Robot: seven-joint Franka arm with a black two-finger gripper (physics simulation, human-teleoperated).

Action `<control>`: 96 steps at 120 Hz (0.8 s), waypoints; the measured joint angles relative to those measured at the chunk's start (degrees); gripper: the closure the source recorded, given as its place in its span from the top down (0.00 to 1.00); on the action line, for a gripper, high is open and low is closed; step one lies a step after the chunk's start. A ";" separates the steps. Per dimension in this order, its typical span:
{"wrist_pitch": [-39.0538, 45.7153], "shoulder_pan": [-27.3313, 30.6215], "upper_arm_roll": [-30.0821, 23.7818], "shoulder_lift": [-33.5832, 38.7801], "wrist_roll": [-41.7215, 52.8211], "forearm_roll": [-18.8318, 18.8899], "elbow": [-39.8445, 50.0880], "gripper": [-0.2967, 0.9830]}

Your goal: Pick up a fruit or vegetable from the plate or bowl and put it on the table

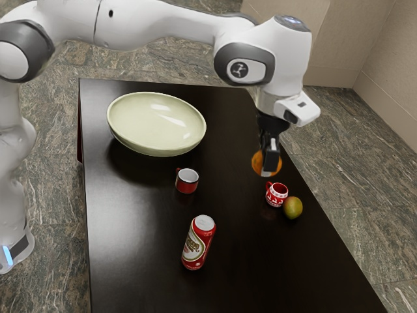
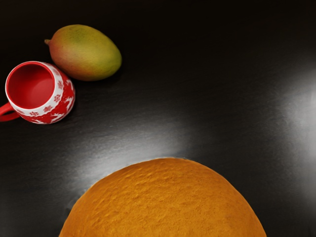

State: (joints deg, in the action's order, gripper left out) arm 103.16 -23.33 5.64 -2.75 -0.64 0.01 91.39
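Note:
My gripper (image 1: 268, 161) is shut on an orange (image 1: 276, 164), its black fingers on either side of the fruit. The orange hangs above the table (image 1: 140, 235), close to the long edge on the exterior view's right. In the wrist view the orange (image 2: 165, 202) is large at the lower edge, just under my hand. The pale green bowl (image 1: 156, 124) stands at the table's far end; no fruit can be seen inside it.
A red patterned mug (image 1: 277, 195) stands beside a mango (image 1: 292, 208), below and near the held orange. In the wrist view are the same mug (image 2: 61, 101) and mango (image 2: 86, 53). A red cup (image 1: 187, 181) and a red can (image 1: 198, 242) stand mid-table.

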 joint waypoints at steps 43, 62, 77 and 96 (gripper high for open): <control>-0.12 -4.49 -4.72 -7.89 -8.45 1.31 -6.29 0.49; 0.12 -4.66 -6.17 -11.30 -11.30 1.29 -8.15 0.50; 0.82 -4.60 -6.06 -15.42 -13.08 0.90 -9.25 0.49; 4.09 -5.72 -5.89 -17.11 -14.88 0.75 -7.86 0.50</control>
State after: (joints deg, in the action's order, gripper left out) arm 107.25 -29.05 -0.25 -19.86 -15.52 0.76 83.53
